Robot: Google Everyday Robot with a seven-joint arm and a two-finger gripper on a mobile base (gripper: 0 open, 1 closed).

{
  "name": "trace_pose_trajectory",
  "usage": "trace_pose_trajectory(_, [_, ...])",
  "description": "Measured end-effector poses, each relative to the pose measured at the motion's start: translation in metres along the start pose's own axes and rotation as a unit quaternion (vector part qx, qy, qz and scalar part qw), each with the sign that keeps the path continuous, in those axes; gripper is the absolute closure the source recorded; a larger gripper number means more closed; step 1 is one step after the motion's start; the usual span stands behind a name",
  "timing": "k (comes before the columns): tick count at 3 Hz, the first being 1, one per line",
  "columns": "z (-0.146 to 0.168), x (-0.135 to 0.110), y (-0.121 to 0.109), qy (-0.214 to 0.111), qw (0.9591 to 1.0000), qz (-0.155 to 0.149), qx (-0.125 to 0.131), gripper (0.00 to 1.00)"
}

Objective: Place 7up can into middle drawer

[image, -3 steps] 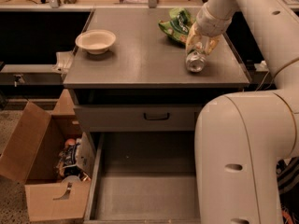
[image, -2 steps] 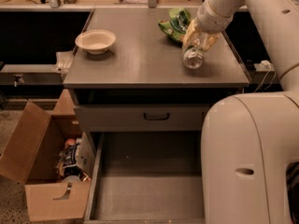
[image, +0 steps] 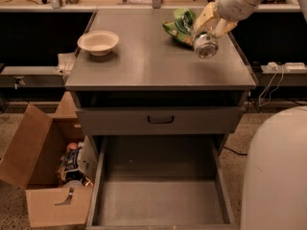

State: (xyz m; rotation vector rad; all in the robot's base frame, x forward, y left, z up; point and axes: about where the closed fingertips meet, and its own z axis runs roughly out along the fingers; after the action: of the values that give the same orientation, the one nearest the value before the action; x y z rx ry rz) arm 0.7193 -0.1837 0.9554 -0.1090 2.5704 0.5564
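- While the gripper (image: 210, 30) hangs over the back right part of the cabinet (image: 153, 66) top, its two fingers are closed on the can (image: 206, 46), one on each side.
- The can looks lifted a little off the cabinet top. It is tipped over, so one shiny round end faces the camera.
- A green bag (image: 178, 27) lies on the cabinet top too, just beside the can. I cannot tell if they touch.
- A pale bowl (image: 98, 42) sits on the left side of the cabinet top, well apart from the can.
- The drawer (image: 158, 195) is pulled out at the bottom front of the cabinet. Its flat grey floor shows, and the can is not in it yet.
- Between the cabinet top and the open drawer is a shut drawer front with a small dark handle (image: 160, 120).
- A brown box (image: 33, 176) with small things in it stands on the ground to the left of the cabinet.
- I think the can is light and hard, but its thin sides could dent if squeezed too much.
- It looks smooth, so it may slip, and it is round, so it may roll when let go on the flat floor.
- The best place to hold it is around the middle of its side, not by the ends.
- No name or words can be read on the can, since mostly the shiny end shows. The print on the bag cannot be read either.
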Motion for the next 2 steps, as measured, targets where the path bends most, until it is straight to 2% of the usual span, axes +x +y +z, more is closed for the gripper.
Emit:
trace_pose_trajectory(1, [0.000, 0.001, 0.000, 0.001, 1.0000, -0.002, 0.000, 1.00])
trace_pose_trajectory(2, [-0.009, 0.029, 0.011, 0.021, 0.9970, -0.073, -0.013, 1.00])
